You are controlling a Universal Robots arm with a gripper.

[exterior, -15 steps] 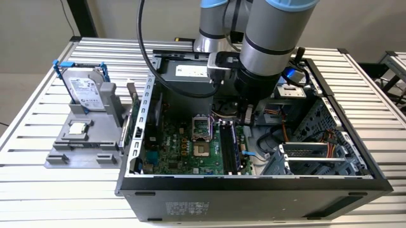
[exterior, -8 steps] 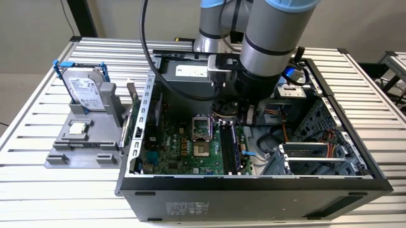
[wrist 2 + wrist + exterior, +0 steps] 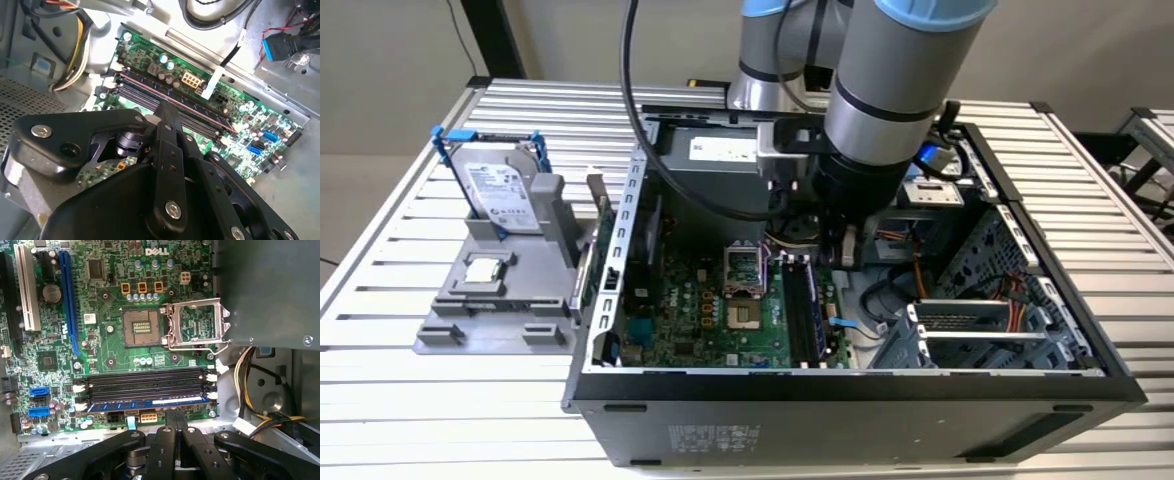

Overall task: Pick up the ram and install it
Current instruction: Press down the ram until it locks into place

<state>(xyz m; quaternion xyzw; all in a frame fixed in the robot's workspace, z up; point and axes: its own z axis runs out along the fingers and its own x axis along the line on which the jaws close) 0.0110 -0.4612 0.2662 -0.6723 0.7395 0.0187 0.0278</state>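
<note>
On the exterior view's left, a grey holder carries a hard drive and a small square chip. Centre: the arm descends vertically into the open computer case. The tool has its fingers drawn together, empty, just above the ram. The ram lies seated in the slot nearest the motherboard edge. The case rests on a slatted metal desk.

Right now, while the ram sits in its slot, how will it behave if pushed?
The ram is long and very thin, so a sideways push would probably flex or crack it. Standing on edge beside the black slots, it likely tolerates straight downward pressure better. It looks light.
</note>
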